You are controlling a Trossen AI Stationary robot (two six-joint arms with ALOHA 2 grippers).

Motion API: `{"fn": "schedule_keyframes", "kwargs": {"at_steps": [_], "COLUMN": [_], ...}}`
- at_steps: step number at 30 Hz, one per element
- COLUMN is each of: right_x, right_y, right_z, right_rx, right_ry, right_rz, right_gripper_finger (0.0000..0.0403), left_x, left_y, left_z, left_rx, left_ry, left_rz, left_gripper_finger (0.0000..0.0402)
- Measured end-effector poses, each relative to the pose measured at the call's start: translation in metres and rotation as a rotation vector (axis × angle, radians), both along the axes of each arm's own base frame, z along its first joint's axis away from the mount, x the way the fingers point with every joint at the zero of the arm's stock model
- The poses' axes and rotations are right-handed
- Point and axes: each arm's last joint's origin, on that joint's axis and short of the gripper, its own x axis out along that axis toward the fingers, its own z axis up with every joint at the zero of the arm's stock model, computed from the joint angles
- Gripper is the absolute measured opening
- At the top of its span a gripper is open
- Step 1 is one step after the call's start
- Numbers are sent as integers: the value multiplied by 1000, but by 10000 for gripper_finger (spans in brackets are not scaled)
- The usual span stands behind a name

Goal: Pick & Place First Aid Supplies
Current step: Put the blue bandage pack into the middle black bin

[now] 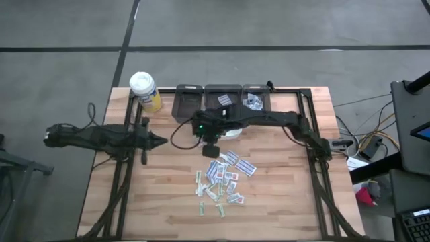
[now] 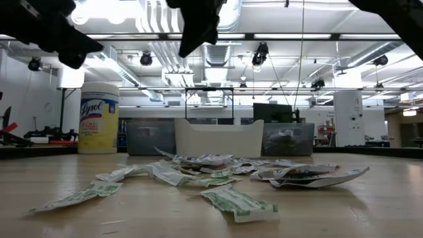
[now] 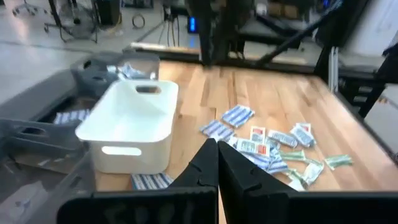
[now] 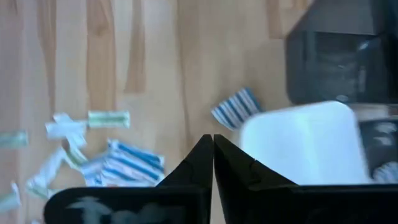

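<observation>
- Nearest the lower edge of the high view, we see the first aid supplies [image 1: 224, 181]: a loose scatter of small flat packets and strips, white with blue, red or green print, lying on the wooden tabletop [image 1: 282, 195] in the lower centre of the frame.
- In the low view the same packets [image 2: 218, 178] spread across the middle of the frame, some curled up at their ends.
- Just above the scatter in the high view, the right gripper [image 1: 211, 150] hangs over the tabletop with its fingers [image 4: 186, 171] pressed together on nothing.
- At the left middle of the high view, the left gripper [image 1: 161, 140] moves above the tabletop, its fingers [image 3: 202, 165] closed and empty.
- Behind the right gripper sits a white bin [image 1: 232, 132], with one blue-striped packet [image 4: 235, 108] lying just beside it.
- Along the top of the tabletop stand three dark trays [image 1: 222, 95].
- At the upper left corner stands a yellow bottle [image 1: 145, 91] with a white cap.
</observation>
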Motion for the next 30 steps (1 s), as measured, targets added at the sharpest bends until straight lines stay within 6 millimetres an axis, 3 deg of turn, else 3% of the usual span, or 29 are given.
{"fn": "schedule_keyframes", "kwargs": {"at_steps": [13, 23, 30], "right_x": [-51, -136, -198], "right_y": [-30, -42, -36], "right_z": [53, 75, 68], "right_rx": [-78, -115, -140], "right_ry": [-27, -199, -346], "right_rz": [57, 5, -19], "right_gripper_finger": [8, 8, 8], "left_x": [76, 137, 154], "left_y": [-5, 15, 21], "left_z": [-6, -8, -31], "left_rx": [41, -207, -456], "left_ry": [271, 385, 491], "left_rz": [68, 272, 457], "left_gripper_finger": [0, 0, 0]}}
